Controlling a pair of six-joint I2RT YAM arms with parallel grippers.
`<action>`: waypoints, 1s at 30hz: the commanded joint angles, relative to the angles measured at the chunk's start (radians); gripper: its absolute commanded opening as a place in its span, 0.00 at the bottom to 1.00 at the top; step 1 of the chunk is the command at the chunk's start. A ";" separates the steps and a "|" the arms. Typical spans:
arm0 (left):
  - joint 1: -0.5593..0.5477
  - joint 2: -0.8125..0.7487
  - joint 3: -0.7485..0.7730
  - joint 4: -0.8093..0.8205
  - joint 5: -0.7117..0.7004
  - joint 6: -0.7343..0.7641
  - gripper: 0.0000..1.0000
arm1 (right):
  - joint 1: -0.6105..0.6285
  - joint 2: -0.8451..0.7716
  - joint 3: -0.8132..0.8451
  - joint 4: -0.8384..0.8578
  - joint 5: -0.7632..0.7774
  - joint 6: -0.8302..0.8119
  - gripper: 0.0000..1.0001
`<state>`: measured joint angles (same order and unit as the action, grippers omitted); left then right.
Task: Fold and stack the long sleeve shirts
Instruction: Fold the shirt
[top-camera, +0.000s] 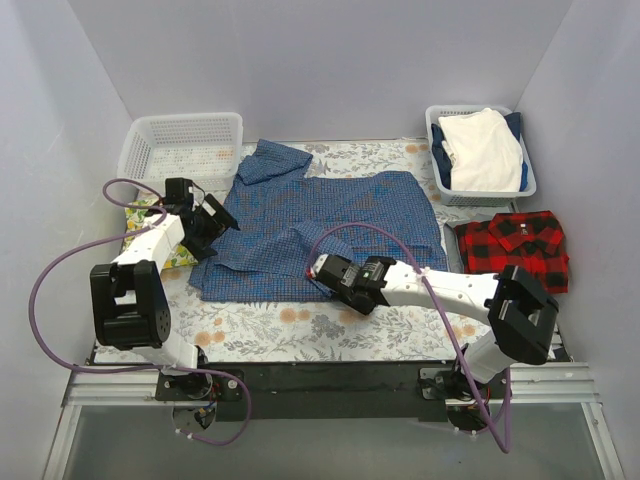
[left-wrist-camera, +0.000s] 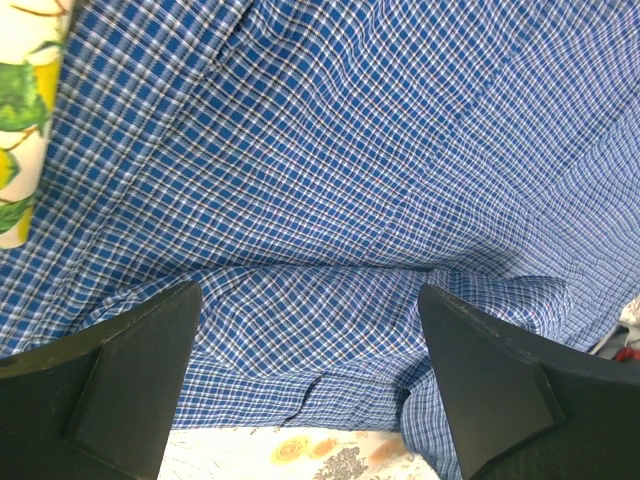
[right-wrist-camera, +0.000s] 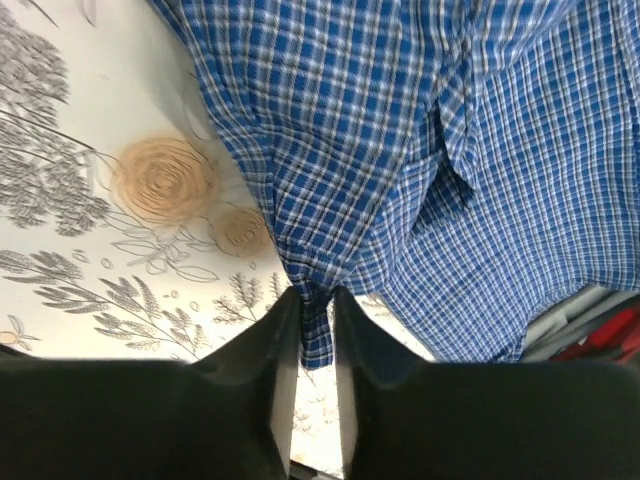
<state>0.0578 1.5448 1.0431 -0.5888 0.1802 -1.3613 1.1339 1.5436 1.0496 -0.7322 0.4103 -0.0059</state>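
The blue check shirt (top-camera: 330, 215) lies spread and partly folded across the middle of the floral table cover. My right gripper (top-camera: 322, 268) is shut on a pinched fold at the blue shirt's near edge (right-wrist-camera: 318, 300). My left gripper (top-camera: 218, 222) is open at the blue shirt's left edge; its fingers (left-wrist-camera: 130, 380) stand wide apart over the cloth (left-wrist-camera: 330, 180) and hold nothing. The red-and-black plaid shirt (top-camera: 515, 245) lies folded at the right edge of the table.
A white basket (top-camera: 180, 145) stands at the back left. A grey basket (top-camera: 436, 150) at the back right holds a white garment (top-camera: 485, 148). A yellow lemon-print cloth (top-camera: 150, 225) lies under my left arm. The floral table cover (top-camera: 300, 325) shows at the front.
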 joint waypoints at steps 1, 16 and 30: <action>0.002 0.012 0.049 0.017 0.056 0.022 0.90 | -0.002 -0.005 -0.005 -0.049 0.039 0.087 0.45; -0.032 0.046 0.089 0.014 0.073 0.037 0.89 | -0.276 -0.227 -0.088 0.057 -0.117 0.339 0.65; -0.042 0.044 0.107 -0.006 0.050 0.047 0.89 | -0.387 -0.087 -0.112 0.292 -0.352 0.236 0.45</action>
<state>0.0135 1.6047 1.1137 -0.5762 0.2359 -1.3308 0.7605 1.4151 0.9142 -0.5163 0.1028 0.2417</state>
